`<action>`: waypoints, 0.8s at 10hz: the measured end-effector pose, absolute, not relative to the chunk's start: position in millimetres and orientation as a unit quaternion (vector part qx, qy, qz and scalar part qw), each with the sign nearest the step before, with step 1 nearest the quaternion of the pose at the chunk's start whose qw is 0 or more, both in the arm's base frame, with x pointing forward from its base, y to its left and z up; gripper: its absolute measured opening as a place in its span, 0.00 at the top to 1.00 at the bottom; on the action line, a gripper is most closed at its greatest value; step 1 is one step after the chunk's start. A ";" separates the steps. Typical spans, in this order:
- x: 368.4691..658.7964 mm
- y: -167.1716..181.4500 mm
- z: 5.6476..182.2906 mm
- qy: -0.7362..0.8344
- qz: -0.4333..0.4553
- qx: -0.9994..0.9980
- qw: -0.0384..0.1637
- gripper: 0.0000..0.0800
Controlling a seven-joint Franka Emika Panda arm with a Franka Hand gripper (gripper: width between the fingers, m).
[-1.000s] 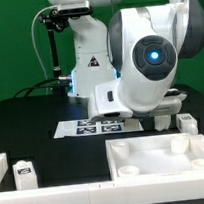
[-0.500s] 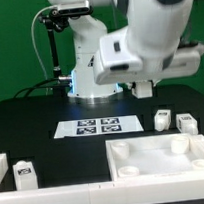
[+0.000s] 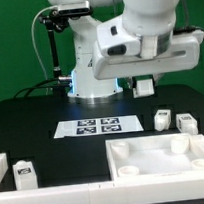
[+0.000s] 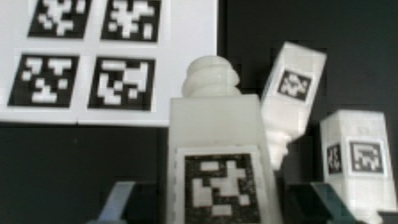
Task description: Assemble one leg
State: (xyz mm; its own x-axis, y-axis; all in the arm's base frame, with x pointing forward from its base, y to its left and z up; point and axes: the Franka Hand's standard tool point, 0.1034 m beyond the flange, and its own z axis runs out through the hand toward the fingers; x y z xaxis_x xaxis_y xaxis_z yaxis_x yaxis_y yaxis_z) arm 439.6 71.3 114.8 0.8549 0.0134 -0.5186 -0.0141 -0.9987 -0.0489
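While the arm hangs over the black desk (image 3: 32, 126), the hand (image 3: 141, 82) is clamped on the leg (image 4: 221, 140). A finger (image 4: 121, 202) stands at each side of the leg's tagged body, and its rounded tip points away from the wrist camera. In the exterior view the leg is held clear of the desk, at about one o'clock from the marker board (image 3: 97, 125). A second leg (image 3: 163, 119) and a third leg (image 3: 186, 123) sit on the desk near each other, at three o'clock from that board. The wrist view shows both of them beyond the held leg and apart from it. A large white tray-like part (image 3: 161, 168) rests at four o'clock from the board. A fourth leg (image 3: 24, 175), also tagged, stands at eight o'clock, well apart from the others.
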 end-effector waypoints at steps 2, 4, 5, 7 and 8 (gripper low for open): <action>493.7 84.9 143.9 -0.010 0.211 -0.977 0.032 0.64; 529.3 89.1 161.2 -0.020 0.151 -0.988 0.035 0.64; 527.9 88.4 158.1 -0.018 0.124 -0.992 0.035 0.64; 530.9 86.9 157.0 -0.016 0.062 -0.997 0.036 0.64; 534.6 86.6 157.0 -0.015 0.021 -0.999 0.036 0.64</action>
